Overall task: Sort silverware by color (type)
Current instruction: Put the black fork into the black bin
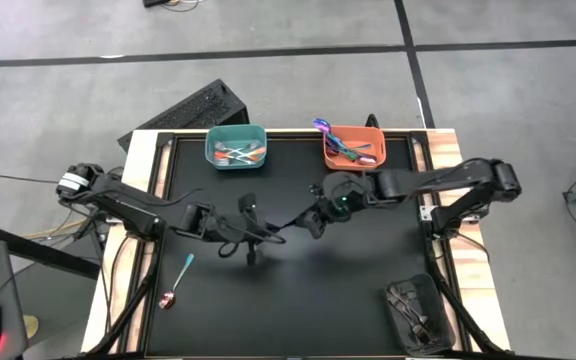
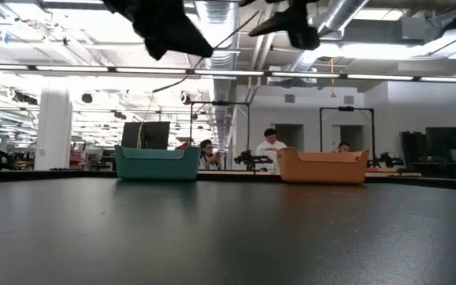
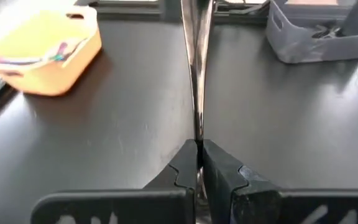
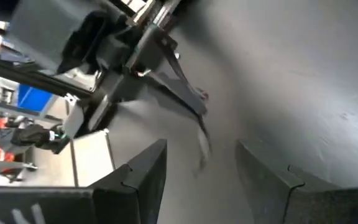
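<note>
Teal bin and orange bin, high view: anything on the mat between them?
No. In the high view the mat between the teal bin and the orange bin is bare; the low view shows the same open gap.

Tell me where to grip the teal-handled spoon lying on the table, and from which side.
Take the spoon by its teal handle, mid-length, from straight above, jaws across it: it lies flat, the handle straight and narrow, the pink bowl rounded. The left gripper, nearest, is shut on a dark utensil; the right gripper is open.
</note>
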`<state>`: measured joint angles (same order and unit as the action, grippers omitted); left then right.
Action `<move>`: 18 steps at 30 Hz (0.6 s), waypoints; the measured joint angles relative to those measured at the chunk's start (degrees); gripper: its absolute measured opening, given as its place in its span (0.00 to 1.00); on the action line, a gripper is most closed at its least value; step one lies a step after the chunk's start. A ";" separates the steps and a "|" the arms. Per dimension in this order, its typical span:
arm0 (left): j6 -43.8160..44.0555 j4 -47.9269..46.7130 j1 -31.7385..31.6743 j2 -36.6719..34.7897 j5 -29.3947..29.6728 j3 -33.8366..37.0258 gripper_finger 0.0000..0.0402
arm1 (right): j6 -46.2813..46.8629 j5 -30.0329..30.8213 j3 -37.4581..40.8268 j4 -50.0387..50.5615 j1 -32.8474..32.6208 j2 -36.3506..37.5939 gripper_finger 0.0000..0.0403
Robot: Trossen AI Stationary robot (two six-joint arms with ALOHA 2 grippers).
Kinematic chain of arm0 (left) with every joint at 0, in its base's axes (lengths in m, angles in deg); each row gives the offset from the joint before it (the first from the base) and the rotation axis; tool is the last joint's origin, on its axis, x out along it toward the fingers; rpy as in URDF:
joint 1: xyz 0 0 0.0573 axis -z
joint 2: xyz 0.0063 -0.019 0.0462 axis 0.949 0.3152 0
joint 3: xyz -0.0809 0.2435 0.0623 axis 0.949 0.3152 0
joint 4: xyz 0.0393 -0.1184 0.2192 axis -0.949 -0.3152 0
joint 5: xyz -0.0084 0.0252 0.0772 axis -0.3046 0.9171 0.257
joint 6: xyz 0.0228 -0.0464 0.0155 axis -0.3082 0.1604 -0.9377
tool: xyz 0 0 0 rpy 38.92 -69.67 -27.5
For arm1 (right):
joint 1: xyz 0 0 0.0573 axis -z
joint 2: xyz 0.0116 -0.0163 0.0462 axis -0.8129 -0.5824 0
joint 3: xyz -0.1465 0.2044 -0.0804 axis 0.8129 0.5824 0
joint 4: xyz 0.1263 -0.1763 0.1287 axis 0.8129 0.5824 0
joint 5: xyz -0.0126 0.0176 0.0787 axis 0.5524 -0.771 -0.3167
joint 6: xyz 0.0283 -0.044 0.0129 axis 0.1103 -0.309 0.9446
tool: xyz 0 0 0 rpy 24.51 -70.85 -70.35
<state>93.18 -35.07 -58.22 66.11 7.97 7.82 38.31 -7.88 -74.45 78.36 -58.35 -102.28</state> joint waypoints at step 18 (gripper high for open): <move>-5.33 -0.53 -0.07 2.83 0.16 -3.60 0.00 | 1.51 1.38 0.00 2.97 -1.44 -0.94 0.22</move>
<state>87.85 -35.61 -58.28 68.94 8.14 4.22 39.81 -6.50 -74.45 81.33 -59.79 -103.22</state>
